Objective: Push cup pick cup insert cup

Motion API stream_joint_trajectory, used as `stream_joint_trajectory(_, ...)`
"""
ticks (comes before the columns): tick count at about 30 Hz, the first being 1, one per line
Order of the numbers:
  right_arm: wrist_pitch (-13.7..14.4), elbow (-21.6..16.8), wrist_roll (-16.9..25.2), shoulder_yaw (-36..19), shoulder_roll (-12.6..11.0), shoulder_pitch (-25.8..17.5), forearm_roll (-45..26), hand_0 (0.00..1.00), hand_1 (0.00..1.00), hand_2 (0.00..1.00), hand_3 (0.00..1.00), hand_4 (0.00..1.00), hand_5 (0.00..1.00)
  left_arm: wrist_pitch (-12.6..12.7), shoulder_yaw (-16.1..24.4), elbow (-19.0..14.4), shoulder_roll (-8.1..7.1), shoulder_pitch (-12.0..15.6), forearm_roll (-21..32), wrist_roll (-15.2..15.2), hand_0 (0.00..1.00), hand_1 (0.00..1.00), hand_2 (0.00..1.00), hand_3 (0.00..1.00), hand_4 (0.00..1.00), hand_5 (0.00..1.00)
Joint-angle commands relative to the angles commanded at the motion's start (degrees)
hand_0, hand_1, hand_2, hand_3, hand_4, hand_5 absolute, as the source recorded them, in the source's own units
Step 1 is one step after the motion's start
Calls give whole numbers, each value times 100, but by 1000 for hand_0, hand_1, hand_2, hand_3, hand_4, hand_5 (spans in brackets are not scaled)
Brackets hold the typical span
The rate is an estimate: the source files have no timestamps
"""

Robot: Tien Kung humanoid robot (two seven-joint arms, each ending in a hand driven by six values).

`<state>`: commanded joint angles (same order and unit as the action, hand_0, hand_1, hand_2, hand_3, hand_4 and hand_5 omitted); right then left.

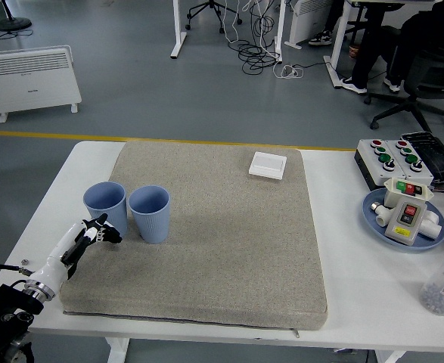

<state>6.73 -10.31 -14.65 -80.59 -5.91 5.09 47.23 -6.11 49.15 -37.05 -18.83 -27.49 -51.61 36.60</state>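
Two light blue cups stand upright side by side on the grey mat (229,249), at its left part: the left cup (104,208) and the right cup (149,213). They nearly touch each other. My left hand (99,231) comes in from the lower left and sits just below the left cup, at its base. Its fingers are loosely curled and hold nothing. The right arm is not in the picture.
A small white square box (268,164) lies near the mat's far edge. At the right of the table stand a button box (394,157), a blue plate (374,221) with a switch unit, and a small jar (442,288).
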Motion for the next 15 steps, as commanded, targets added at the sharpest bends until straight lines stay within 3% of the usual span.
stream_joint_trajectory(15, -12, 0, -2, 27, 6, 40, -2, 750, 611, 591, 582, 104, 581, -23, -208, 283, 11, -306, 153, 23, 558, 496, 453, 421, 610, 998)
